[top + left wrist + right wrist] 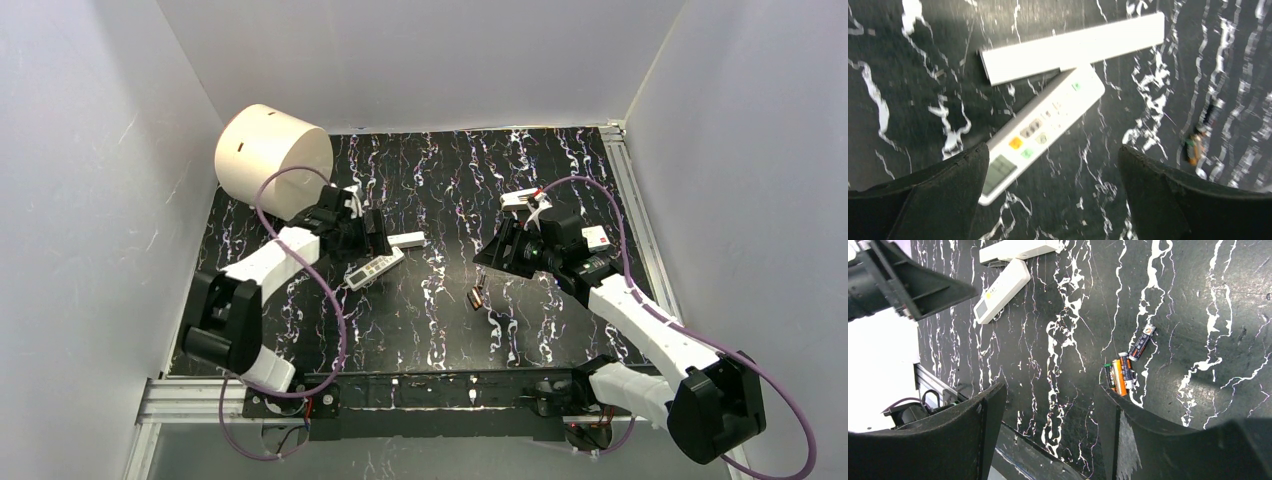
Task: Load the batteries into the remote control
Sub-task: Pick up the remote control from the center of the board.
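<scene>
Marbled table (pixel 440 335): remote control (pixel 375 270), white strip (pixel 408 240), batteries (pixel 477 296).

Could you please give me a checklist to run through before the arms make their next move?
1. Left tool open and empty: ok, jaws wide over the remote control.
2. Right tool open and empty: ok.
3. Battery recess facing up: not ok, the buttons face up.
4. Remote control clear of the white strip: not ok, its end meets the strip's long side.
5. Batteries free to grasp: ok, lying loose on the table beside the right tool.
6. Recess uncovered: cannot tell, the back is hidden.
</scene>
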You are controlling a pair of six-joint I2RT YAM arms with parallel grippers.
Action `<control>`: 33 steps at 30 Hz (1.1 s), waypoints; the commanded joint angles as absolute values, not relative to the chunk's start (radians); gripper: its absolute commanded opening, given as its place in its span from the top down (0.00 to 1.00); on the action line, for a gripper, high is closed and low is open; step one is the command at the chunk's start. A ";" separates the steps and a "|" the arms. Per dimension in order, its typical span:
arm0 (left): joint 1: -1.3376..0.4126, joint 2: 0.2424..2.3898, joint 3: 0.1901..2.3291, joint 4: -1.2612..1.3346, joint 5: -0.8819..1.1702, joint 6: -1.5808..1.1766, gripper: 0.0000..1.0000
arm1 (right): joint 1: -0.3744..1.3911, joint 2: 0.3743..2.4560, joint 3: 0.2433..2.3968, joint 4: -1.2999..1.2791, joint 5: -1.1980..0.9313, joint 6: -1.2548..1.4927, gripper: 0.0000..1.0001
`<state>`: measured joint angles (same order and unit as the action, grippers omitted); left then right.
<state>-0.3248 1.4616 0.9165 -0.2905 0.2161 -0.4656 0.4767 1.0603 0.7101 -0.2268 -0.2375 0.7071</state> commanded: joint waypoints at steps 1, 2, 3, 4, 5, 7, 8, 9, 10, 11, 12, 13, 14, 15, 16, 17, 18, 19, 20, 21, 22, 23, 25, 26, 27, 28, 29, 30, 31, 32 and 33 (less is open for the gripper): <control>-0.375 1.561 0.974 -0.248 0.033 -0.388 0.01 | 0.482 1.043 0.706 -0.204 -0.224 0.698 0.26; -0.376 1.582 0.972 -0.248 0.025 -0.390 0.02 | 0.482 1.040 0.707 -0.211 -0.223 0.695 0.26; -0.380 1.596 0.964 -0.243 0.027 -0.392 0.02 | 0.482 1.035 0.705 -0.217 -0.221 0.694 0.26; -0.381 1.602 0.951 -0.229 0.041 -0.393 0.02 | 0.482 1.030 0.704 -0.224 -0.216 0.690 0.26; -0.387 1.602 0.934 -0.213 0.059 -0.394 0.02 | 0.482 1.024 0.703 -0.227 -0.212 0.687 0.26; -0.403 1.588 0.901 -0.187 0.091 -0.396 0.02 | 0.483 1.018 0.696 -0.230 -0.203 0.683 0.25; -0.413 1.572 0.885 -0.177 0.100 -0.401 0.02 | 0.483 1.018 0.696 -0.230 -0.199 0.682 0.25; -0.421 1.554 0.868 -0.168 0.108 -0.408 0.02 | 0.482 1.021 0.696 -0.232 -0.202 0.681 0.25; -0.433 1.534 0.849 -0.157 0.111 -0.413 0.01 | 0.482 1.024 0.697 -0.233 -0.203 0.680 0.25; -0.444 1.513 0.831 -0.145 0.113 -0.417 0.02 | 0.482 1.029 0.698 -0.231 -0.204 0.679 0.25; -0.455 1.497 0.813 -0.135 0.104 -0.419 0.01 | 0.482 1.033 0.696 -0.230 -0.205 0.679 0.25; -0.471 1.486 0.802 -0.133 0.081 -0.418 0.01 | 0.482 1.040 0.695 -0.228 -0.206 0.681 0.25; -0.490 1.480 0.798 -0.142 0.040 -0.413 0.01 | 0.482 1.044 0.693 -0.224 -0.207 0.682 0.25; -0.510 1.481 0.801 -0.163 -0.017 -0.410 0.02 | 0.482 1.049 0.692 -0.222 -0.208 0.684 0.25; -0.527 1.489 0.812 -0.188 -0.067 -0.404 0.02 | 0.482 1.054 0.691 -0.222 -0.210 0.685 0.25; -0.543 1.501 0.822 -0.215 -0.110 -0.400 0.03 | 0.483 1.059 0.692 -0.223 -0.210 0.686 0.26; -0.557 1.515 0.834 -0.249 -0.143 -0.397 0.05 | 0.482 1.060 0.692 -0.225 -0.210 0.686 0.25; -0.568 1.530 0.845 -0.268 -0.166 -0.393 0.08 | 0.482 1.059 0.692 -0.228 -0.209 0.686 0.25; -0.580 1.549 0.857 -0.285 -0.183 -0.386 0.11 | 0.482 1.058 0.693 -0.228 -0.206 0.686 0.26; -0.591 1.562 0.868 -0.298 -0.200 -0.383 0.13 | 0.482 1.056 0.691 -0.232 -0.202 0.686 0.26; -0.601 1.572 0.879 -0.311 -0.221 -0.380 0.16 | 0.482 1.052 0.692 -0.234 -0.199 0.686 0.26; -0.610 1.583 0.887 -0.321 -0.236 -0.377 0.19 | 0.483 1.050 0.690 -0.236 -0.197 0.686 0.26; -0.621 1.602 0.900 -0.330 -0.255 -0.370 0.27 | 0.482 1.044 0.688 -0.241 -0.193 0.691 0.25; -0.628 1.610 0.904 -0.332 -0.265 -0.367 0.31 | 0.482 1.041 0.687 -0.242 -0.192 0.691 0.26; -0.635 1.616 0.906 -0.333 -0.276 -0.366 0.34 | 0.482 1.036 0.685 -0.242 -0.190 0.694 0.26; -0.644 1.621 0.907 -0.334 -0.283 -0.363 0.37 | 0.482 1.033 0.683 -0.244 -0.186 0.697 0.25; -0.650 1.628 0.908 -0.333 -0.288 -0.359 0.39 | 0.482 1.028 0.682 -0.247 -0.182 0.699 0.26; -0.657 1.636 0.909 -0.333 -0.294 -0.356 0.41 | 0.482 1.025 0.683 -0.252 -0.180 0.699 0.26; -0.664 1.647 0.911 -0.334 -0.298 -0.352 0.44 | 0.482 1.019 0.682 -0.256 -0.177 0.700 0.26; -0.669 1.658 0.912 -0.334 -0.300 -0.347 0.47 | 0.482 1.015 0.681 -0.261 -0.173 0.703 0.26; -0.673 1.671 0.915 -0.333 -0.297 -0.344 0.51 | 0.482 1.011 0.681 -0.265 -0.169 0.705 0.25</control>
<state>-0.6525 1.6222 0.9005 -0.2852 -0.2352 -0.3725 0.4782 1.0470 0.6888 -0.2478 -0.1955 0.7021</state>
